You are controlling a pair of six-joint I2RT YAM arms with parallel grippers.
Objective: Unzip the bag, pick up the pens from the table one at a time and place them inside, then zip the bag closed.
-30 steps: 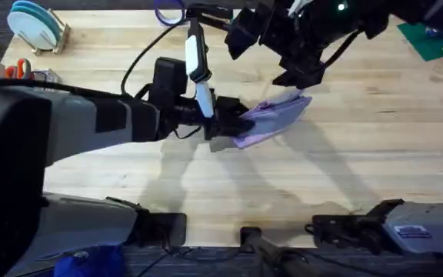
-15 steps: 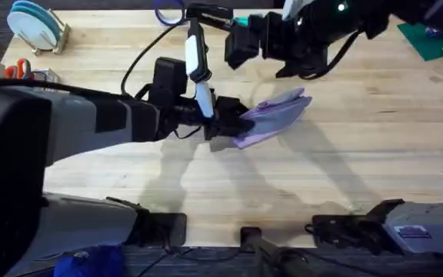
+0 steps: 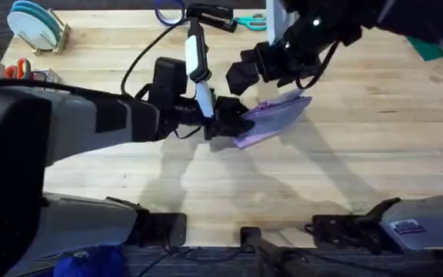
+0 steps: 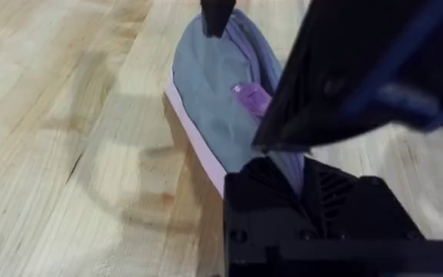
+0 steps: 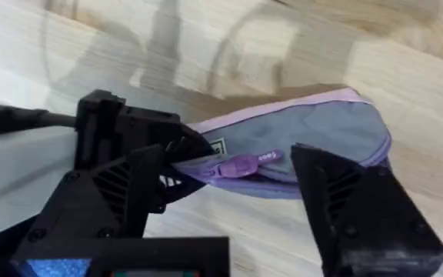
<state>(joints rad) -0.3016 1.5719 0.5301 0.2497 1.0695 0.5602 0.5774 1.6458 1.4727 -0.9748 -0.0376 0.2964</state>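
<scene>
Bag [image 3: 271, 119] at the centre of the frame, held up off the table [image 3: 360, 169] by the left gripper with its long axis running from lower left to upper right. Left gripper [image 3: 233, 123] at the bag's lower-left end, fingers pinched on the fabric there; in the left wrist view the cloth [image 4: 221, 100] disappears between its own dark fingers. Right gripper [image 5: 229, 192] poised directly over the bag, fingers spread with a wide gap; between them in the right wrist view lies the purple zipper pull [image 5: 241, 164], just beside the small pale label [image 5: 218, 146]. Zipper appears drawn shut along the bag's length. The coming move seems to turn on this: the pull sits near the held end, so the slide would run along the long axis toward the upper right, away from the left gripper. Teal-handled scissors [image 3: 251, 21] at the top edge, blue plates in a rack [image 3: 37, 27] at upper left, both well apart from the bag
</scene>
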